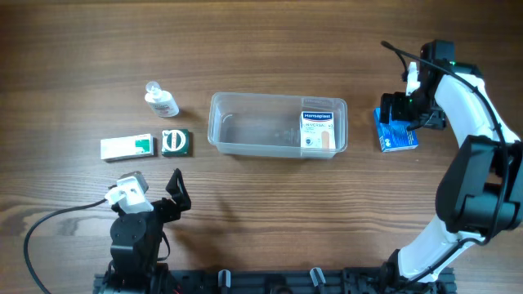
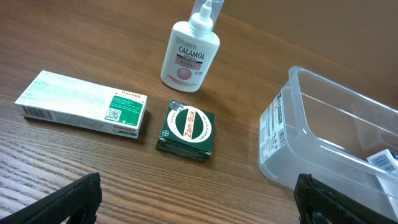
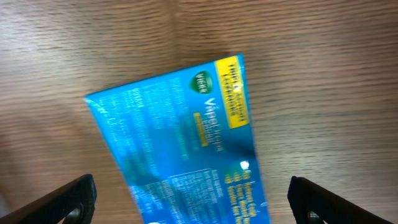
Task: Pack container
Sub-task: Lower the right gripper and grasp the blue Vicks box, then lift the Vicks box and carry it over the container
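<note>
Container (image 1: 214,122): clear plastic tub sitting open-topped pretty much mid-bench, long side running left-right in the overhead view. From the left wrist cam you get its near corner on the right (image 2: 292,143).
Inside the container: one Hansaplast box (image 1: 318,131) lying flat at the right end. Rest of the tub floor looks bare.
Bench (image 1: 327,212): wood-grain top, everything's resting on it.
Calamol bottle (image 2: 190,55): white, standing upright, off to the left of the container and a bit further back, well apart from it.
White-and-green box (image 2: 84,104): long carton lying flat, furthest left of the bunch.
Zam-Buk box (image 2: 186,129): small dark green square one, just beside the right end of the white-and-green box, can't tell if they touch.
Blue box (image 3: 186,143): lying flat on the bench to the right of the container, apart from it, sits skewed in the right wrist cam.
Left end effector (image 2: 198,183): spread wide, nothing in it, hanging near the front-left of the bench with the small items ahead of it.
Right end effector (image 3: 191,186): also wide open, sitting right over the blue box with a finger showing on each side of it. Not gripping it; whether it's touching the box, can't tell.
</note>
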`<act>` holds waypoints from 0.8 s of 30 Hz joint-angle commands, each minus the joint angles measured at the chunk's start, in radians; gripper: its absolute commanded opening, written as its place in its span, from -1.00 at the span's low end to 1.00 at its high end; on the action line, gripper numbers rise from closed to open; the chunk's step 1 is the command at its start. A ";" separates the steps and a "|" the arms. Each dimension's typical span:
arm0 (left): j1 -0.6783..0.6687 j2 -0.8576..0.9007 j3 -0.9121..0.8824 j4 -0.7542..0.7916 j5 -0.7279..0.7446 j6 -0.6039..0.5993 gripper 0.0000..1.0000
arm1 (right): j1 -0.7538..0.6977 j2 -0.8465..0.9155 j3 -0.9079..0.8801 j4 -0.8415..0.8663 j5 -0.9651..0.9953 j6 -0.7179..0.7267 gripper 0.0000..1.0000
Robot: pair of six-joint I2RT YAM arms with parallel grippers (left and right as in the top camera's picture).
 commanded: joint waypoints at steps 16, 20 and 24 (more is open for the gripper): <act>0.008 -0.009 -0.002 0.003 0.008 0.020 1.00 | 0.023 0.150 -0.015 -0.024 -0.064 0.041 0.70; 0.008 -0.009 -0.002 0.003 0.008 0.020 1.00 | 0.023 0.150 -0.014 -0.069 -0.072 0.158 0.56; 0.008 -0.009 -0.002 0.003 0.008 0.020 1.00 | 0.023 0.141 -0.013 -0.119 -0.095 0.196 0.33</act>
